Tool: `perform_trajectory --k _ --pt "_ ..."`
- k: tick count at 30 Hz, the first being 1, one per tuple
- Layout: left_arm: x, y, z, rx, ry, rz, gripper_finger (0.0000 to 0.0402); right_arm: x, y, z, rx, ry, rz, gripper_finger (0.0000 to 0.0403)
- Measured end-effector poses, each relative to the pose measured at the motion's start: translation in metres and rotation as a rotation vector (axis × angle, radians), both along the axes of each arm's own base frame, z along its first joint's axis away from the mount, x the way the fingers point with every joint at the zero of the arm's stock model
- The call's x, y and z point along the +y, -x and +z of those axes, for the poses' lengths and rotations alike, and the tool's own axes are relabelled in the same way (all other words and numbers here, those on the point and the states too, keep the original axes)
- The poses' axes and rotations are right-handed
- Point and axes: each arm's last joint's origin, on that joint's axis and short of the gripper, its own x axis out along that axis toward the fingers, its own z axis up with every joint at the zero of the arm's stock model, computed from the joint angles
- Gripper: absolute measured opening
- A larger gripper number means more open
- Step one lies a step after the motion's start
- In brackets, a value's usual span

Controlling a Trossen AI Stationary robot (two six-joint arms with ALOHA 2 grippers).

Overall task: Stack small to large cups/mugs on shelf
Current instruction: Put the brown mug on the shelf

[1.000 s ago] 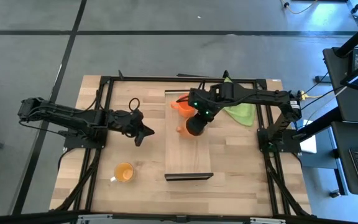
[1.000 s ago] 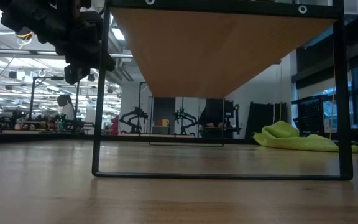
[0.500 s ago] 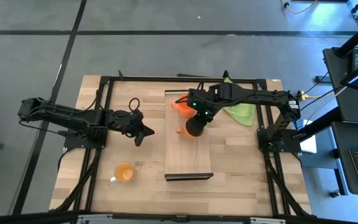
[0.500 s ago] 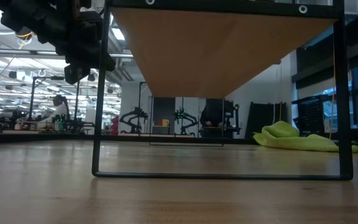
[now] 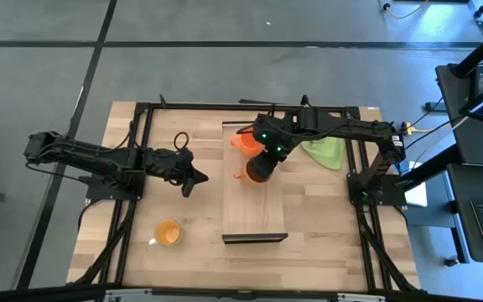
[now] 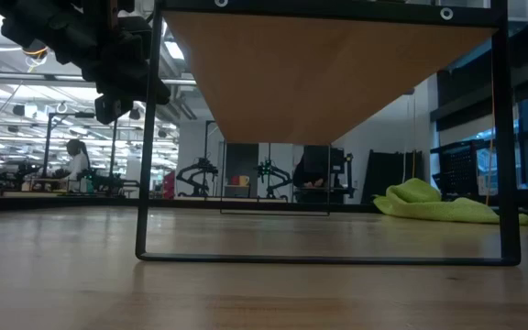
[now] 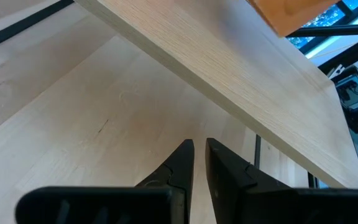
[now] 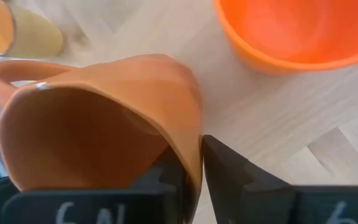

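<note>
- Wooden tabletop (image 5: 183,260) fills the middle of the high view, and the left arm waits at centre left of that frame, its left gripper (image 5: 198,177) pointing toward the shelf and carrying nothing.
- In the left wrist view the two dark fingers (image 7: 182,165) stand almost together with only a thin slit between them, above bare table wood, with the pale shelf edge (image 7: 229,68) crossing the frame diagonally ahead.
- Low in the high view, left of centre, the yellow-orange mug (image 5: 167,231) sits alone on the table, well apart from both grippers and beside the shelf's near end.
- At centre frame the shelf (image 5: 254,205) runs as a long pale board from the upper middle down to its dark end edge.
- On the upper part of the shelf, the right gripper (image 5: 259,170) hangs over the board's middle, clamped on the brown-orange mug (image 5: 243,174), of which only a sliver shows at the gripper's left side.
- The right wrist view shows that mug (image 8: 98,124) tilted with its mouth toward the camera; one finger (image 8: 229,168) is outside the wall and the other inside, pinching the rim.
- Just beyond it, toward the upper end of the shelf, stands the bright orange mug (image 5: 243,143), near the held mug; touching or not, I cannot tell.
- Right of the shelf, a green cloth (image 5: 325,151) lies on the table under the right arm.
</note>
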Motion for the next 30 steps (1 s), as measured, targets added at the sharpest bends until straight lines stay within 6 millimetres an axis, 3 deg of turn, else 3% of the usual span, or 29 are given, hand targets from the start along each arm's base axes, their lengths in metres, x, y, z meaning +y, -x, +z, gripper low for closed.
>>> perform_trajectory --k 30 --pt "-0.0009 0.0 0.0 0.001 0.01 -0.021 0.0035 -0.0001 0.0035 -0.0032 0.055 0.019 0.015 0.0056"
